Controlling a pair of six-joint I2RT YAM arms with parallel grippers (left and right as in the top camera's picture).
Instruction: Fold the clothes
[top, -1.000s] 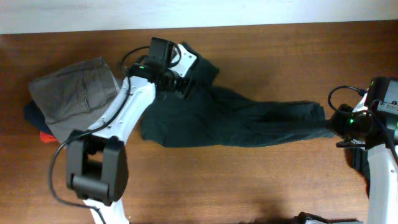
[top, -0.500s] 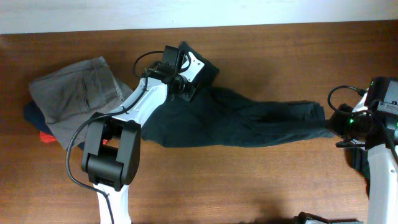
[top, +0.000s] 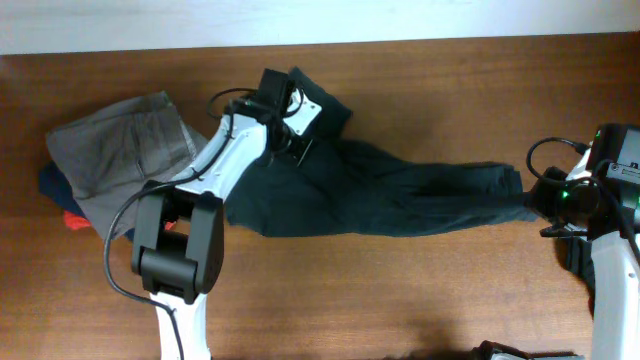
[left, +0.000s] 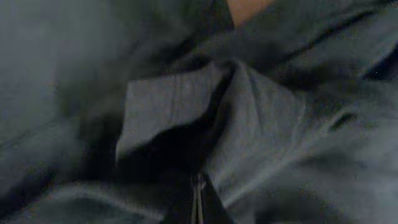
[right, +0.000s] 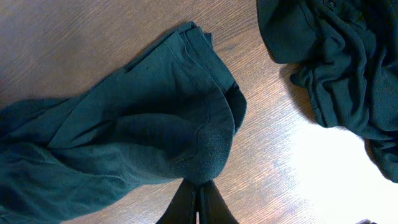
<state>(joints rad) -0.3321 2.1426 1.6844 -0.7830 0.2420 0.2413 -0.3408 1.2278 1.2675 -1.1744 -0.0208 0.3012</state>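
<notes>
Left tool (top: 300, 148) is sitting pinched narrow on a raised fold of the dark green T-shirt (top: 380, 195) at its upper-left end. The wrist view is blurred, so I am judging rather than seeing that cloth is caught between the jaws. Right tool (top: 537, 200) is closed tight on the opposite end, where a bunched edge of the fabric is gathering right at its tip. The shirt is lying in a long, rumpled band across the middle of the worktop (top: 450, 90), between my two arms. A grey garment (top: 120, 150) is lying heaped at the left edge. Another dark garment (right: 336, 56) is lying near my right tool, apart from the shirt.

I am reading this as the spreading step before any fold. To do it well, I am wanting each grip on a clean edge and not on a wad. I am planning to lift only slightly and draw the two ends apart evenly until the wrinkles flatten. I am also aiming to steer the shirt clear of the neighbouring garments. If the left pinch is catching only a thin fold, a hard tug is likely to slip it.
</notes>
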